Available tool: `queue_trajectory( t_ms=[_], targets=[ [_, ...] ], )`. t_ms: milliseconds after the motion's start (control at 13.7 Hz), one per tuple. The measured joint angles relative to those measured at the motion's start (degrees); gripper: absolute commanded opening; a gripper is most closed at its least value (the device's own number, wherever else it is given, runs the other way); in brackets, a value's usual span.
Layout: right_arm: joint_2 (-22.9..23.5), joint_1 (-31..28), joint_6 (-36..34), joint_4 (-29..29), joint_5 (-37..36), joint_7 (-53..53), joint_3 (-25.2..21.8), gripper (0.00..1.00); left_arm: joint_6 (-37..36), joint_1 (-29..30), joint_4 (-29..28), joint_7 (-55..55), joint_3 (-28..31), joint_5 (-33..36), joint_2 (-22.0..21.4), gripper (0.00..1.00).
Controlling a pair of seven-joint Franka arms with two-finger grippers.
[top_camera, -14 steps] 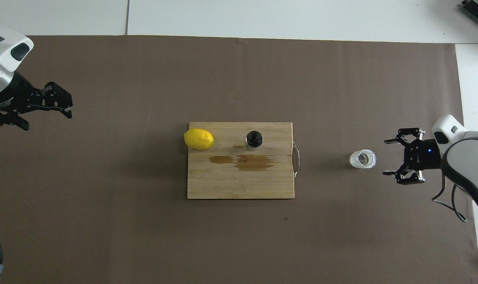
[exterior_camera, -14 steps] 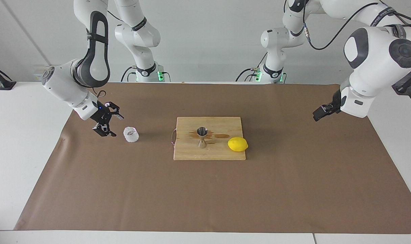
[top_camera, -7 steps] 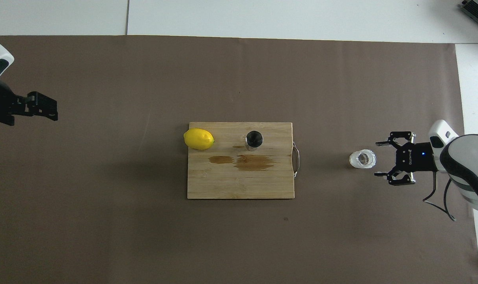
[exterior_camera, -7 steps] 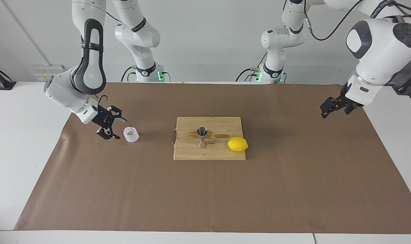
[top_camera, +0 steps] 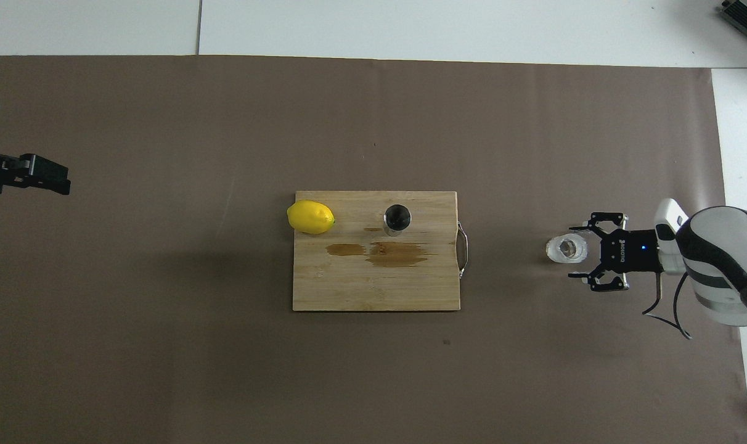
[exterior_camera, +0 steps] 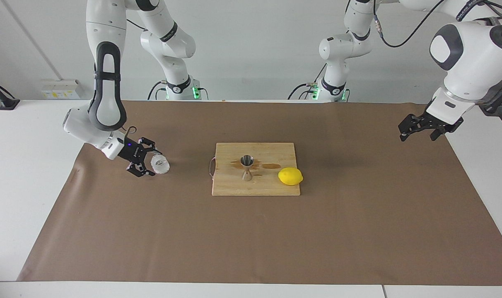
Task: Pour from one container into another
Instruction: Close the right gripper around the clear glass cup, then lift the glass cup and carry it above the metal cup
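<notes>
Standing on the brown paper that covers the bench [exterior_camera: 23, 165], the frosty translucent cup [exterior_camera: 160, 164] sits upright well toward the right arm's end from the wooden cutting board [exterior_camera: 271, 186], about level with the board's middle. The right gripper [exterior_camera: 145, 159] is low down just beside the cup, on the side away from the board, with its fingers [top_camera: 578, 275] spread open; the tips reach to either side of the cup's wall, but whether they touch it I cannot tell.

On the board, the steel jigger [exterior_camera: 247, 167] stands upright near the middle, its open cone facing up. A brown wet stain [top_camera: 398, 253] marks the wood just beside the jigger, on the side nearer the robots. A lemon [exterior_camera: 290, 176] lies on the board's edge toward the left arm's end, apart from the jigger. The board's metal handle [top_camera: 464, 248] points toward the cup.

The left gripper [exterior_camera: 418, 127] hangs in the air over the paper's edge, well away from the board at the left arm's end, fingers open and holding nothing; that arm is still drawing back from the board.
</notes>
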Motion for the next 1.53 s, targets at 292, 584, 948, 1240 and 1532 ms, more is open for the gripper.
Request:
queue_trajectory(
  t_ms=[292,584,948,1240,1532],
  targets=[
    [0.34,0.46,-0.04,0.02,0.67,-0.41,0.25,1.00,-0.01,-0.02,-0.02,0.91,-0.23,0.00,-0.88,1.00],
    [0.52,0.51,-0.07,0.02,0.68,-0.41,0.26,0.93,0.00,-0.03,-0.04,3.44,-0.26,0.00,-0.91,1.00],
    [0.51,0.50,-0.06,0.53,0.83,-0.41,0.27,0.40,0.19,-0.21,-0.01,3.55,-0.77,0.00,-1.87,1.00],
    [0.46,0.47,-0.14,0.72,1.23,-0.41,0.27,0.14,-0.82,-0.25,-0.02,3.55,-0.85,-0.10,-2.52,1.00],
    [0.53,1.56,-0.38,0.62,2.85,-0.41,0.59,0.13,-0.93,-6.70,-0.07,2.32,3.62,-0.40,-2.70,1.00]
  ],
)
